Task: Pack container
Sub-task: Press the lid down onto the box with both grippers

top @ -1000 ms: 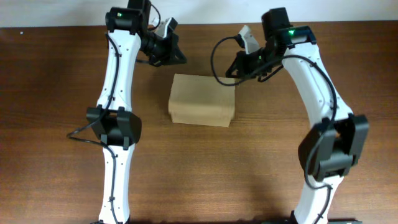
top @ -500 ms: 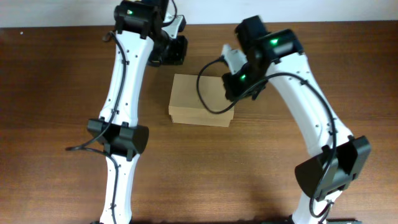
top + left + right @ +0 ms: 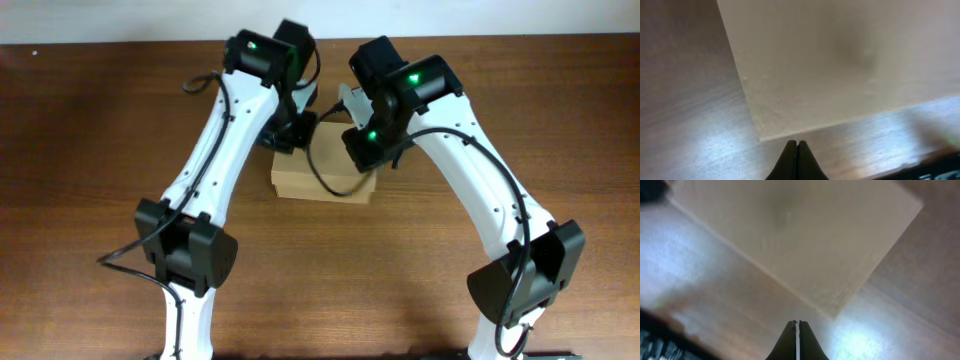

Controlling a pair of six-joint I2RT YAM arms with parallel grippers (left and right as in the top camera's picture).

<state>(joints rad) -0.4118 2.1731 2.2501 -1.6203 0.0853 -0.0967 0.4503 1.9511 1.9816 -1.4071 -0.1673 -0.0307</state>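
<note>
From above: the tan box [image 3: 300, 182] sits on the brown desk [image 3: 90, 150], its top flat & shut. Both arms lean in over its far edge. The left end effector [image 3: 290, 135] is over one far corner, so the box lies under it & off to its right. The right end effector [image 3: 363, 150] is over the other far corner, w/ the box under it & off to its left. The tips are hidden from up here, so I can't tell wide or narrow in this view.

Left wrist cam: the left end effector [image 3: 797, 144] is pinched tight, its fingers [image 3: 790, 162] pressed together w/ nothing btwn them. The box [image 3: 840, 60] is just ahead of the tips & runs off to the right. One box corner is just ahead & a bit left. The desk [image 3: 690, 125] shows on the left. It's all blurry, so I can't tell if tips & box touch.

Right wrist cam: the right end effector [image 3: 796, 324] is pinched tight too & holds nothing. The box [image 3: 790, 235] is ahead & mostly left, w/ a corner just ahead & a bit right. The desk [image 3: 915, 305] shows around it.
</note>
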